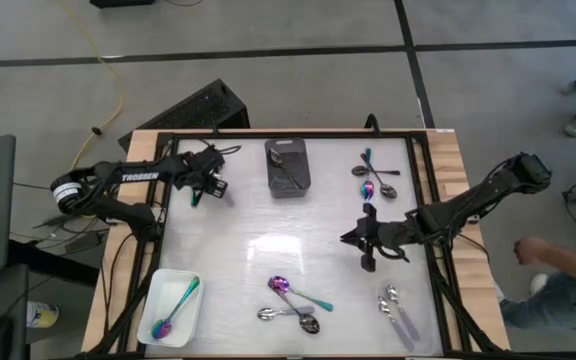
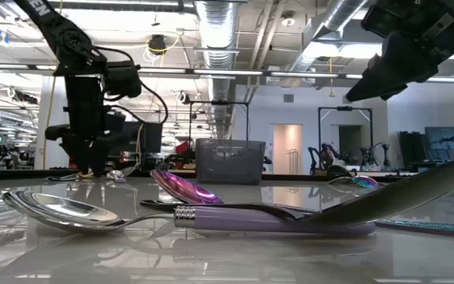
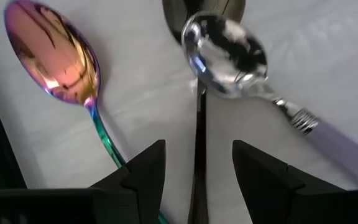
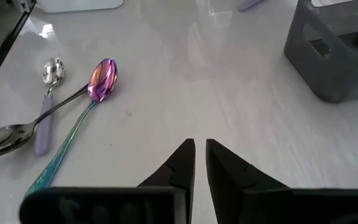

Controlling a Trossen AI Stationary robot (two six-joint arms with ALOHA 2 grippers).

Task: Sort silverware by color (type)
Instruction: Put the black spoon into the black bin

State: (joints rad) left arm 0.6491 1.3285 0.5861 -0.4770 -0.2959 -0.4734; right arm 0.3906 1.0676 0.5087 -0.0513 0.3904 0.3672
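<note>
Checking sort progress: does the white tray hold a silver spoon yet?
No, in the high view the white tray holds only one rainbow spoon.

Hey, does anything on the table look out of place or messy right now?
Mostly unsorted: mixed rainbow and silver spoons lie crossed at the near edge. Only one rainbow spoon sits in the white tray. Nothing looks spilled or damaged.

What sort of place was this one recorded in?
Probably a robotics lab in an open industrial hall. The low view shows exposed ceiling ducts and more robot arms beyond the table; the high view shows a bare concrete floor around it.
</note>
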